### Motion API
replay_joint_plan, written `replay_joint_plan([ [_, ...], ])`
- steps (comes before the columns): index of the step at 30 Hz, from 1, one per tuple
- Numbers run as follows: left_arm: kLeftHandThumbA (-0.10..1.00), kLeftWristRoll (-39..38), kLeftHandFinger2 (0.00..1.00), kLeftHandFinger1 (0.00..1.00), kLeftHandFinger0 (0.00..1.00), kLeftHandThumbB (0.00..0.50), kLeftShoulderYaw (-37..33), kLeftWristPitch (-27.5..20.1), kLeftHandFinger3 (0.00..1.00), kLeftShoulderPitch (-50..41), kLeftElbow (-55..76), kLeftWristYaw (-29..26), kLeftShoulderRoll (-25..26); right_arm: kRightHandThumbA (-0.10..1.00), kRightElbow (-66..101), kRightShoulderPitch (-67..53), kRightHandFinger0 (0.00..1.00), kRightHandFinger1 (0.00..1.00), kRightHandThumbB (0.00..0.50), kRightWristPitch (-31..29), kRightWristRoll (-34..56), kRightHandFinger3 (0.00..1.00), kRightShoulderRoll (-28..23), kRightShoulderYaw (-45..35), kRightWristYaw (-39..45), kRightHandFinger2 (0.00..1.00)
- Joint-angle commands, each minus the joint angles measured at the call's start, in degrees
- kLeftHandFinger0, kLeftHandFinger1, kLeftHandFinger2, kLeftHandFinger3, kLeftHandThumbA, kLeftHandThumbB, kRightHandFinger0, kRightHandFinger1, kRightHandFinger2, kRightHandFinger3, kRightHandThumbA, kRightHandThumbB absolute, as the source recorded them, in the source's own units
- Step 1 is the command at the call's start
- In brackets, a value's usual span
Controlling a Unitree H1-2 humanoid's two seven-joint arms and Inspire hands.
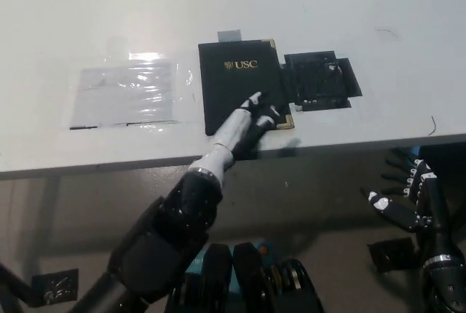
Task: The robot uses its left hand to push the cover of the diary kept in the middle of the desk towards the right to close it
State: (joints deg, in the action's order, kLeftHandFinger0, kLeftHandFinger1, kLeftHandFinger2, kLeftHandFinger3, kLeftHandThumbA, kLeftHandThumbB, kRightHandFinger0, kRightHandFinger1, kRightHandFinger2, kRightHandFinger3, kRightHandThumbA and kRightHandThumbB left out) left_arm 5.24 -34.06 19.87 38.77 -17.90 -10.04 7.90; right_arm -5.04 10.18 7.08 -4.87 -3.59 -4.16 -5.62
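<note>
A closed black diary with gold corner pieces and gold "USC" lettering on its cover (244, 85) lies flat near the middle of the white surface (87, 14), close to the front edge. The robot's white left hand (249, 122) reaches up from the lower left and hovers just above the lower right part of the cover, fingers spread and stretched out, grasping nothing; its fingertips (256, 99) are over the cover just inside the near right gold corner. A strip of grey tape (229, 35) shows at the diary's far edge, peeking out from under it. Just beside the diary on its right, touching or nearly touching its edge, is a flat black rectangular patch (320, 80) fixed to the surface. Well to the left of the diary, apart from it, a sheet of clear shiny plastic film (127, 93) is stuck flat on the surface. The black right hand (402, 195) rests below the front edge of the surface at the lower right, off the surface, released with its fingers apart and holding nothing.
</note>
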Motion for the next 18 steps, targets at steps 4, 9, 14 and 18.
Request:
replay_joint_plan([
  [4,1.00,34.28,1.00,1.00,1.00,0.290,-22.76,-3.94,1.00,11.07,-1.34,5.78,8.13,0.86,2.99,1.22,0.45,0.62,0.066,-1.38,0.27,0.84,-0.13,0.24,0.36,0.73],
  [9,1.00,31.39,1.00,1.00,1.00,0.261,-19.01,-4.98,1.00,9.58,2.57,1.99,9.53,0.86,3.01,1.20,0.47,0.63,0.079,-0.85,1.14,0.85,0.51,-0.19,0.20,0.74],
  [14,1.00,22.13,1.00,1.00,1.00,0.241,-6.42,-5.58,1.00,0.66,16.38,-2.71,8.64,0.85,3.55,0.79,0.48,0.63,0.056,-0.56,0.99,0.85,0.49,-0.22,0.16,0.73],
  [18,1.00,12.58,1.00,1.00,1.00,0.199,6.13,-5.97,1.00,-8.84,32.04,-3.53,6.61,0.86,3.33,1.61,0.48,0.63,0.088,-0.40,0.63,0.85,0.20,-0.24,-0.02,0.73],
])
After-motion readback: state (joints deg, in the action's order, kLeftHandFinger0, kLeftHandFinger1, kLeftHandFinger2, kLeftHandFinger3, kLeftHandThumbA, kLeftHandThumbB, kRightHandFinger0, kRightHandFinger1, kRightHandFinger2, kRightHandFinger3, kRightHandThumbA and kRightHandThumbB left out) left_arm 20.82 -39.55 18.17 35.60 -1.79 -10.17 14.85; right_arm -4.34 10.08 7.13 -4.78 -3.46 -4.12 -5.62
